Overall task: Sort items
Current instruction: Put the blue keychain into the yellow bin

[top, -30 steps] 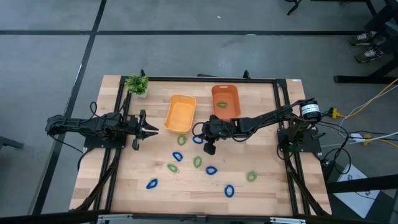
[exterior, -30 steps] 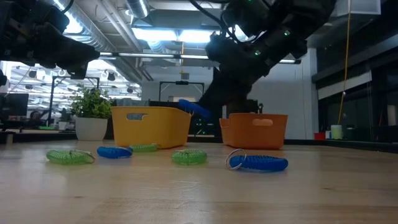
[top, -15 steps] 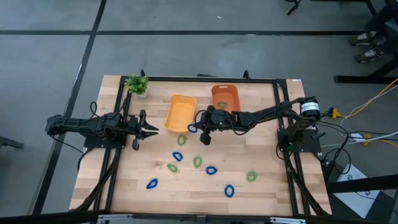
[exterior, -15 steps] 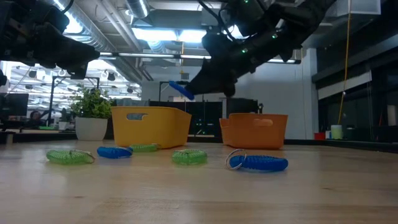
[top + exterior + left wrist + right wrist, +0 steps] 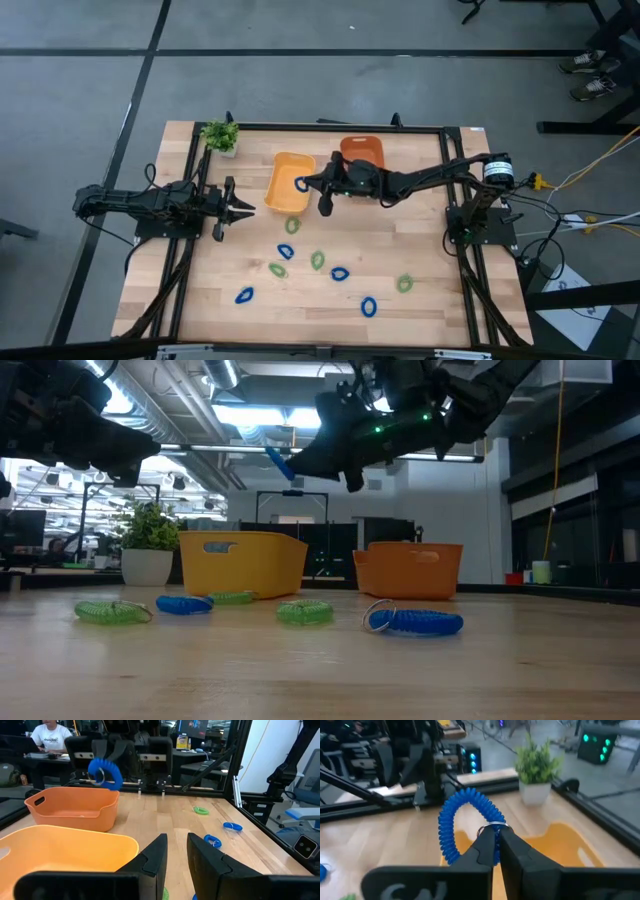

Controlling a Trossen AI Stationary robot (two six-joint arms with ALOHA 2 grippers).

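Right tool (image 5: 305, 184) now over yellow bin (image 5: 285, 196) — pinching blue ring (image 5: 465, 820) | left tool (image 5: 243, 206) parted narrowly — idle

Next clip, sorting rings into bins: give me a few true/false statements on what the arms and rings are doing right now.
1. The right end effector grips a blue ring. True.
2. That ring hangs over the yellow bin. True.
3. The left end effector holds a green ring. False: it holds nothing, waiting open at the table's left side.
4. The dark orange bin is empty. False: a green ring lies in it.
5. Rings remain loose on the table. True.
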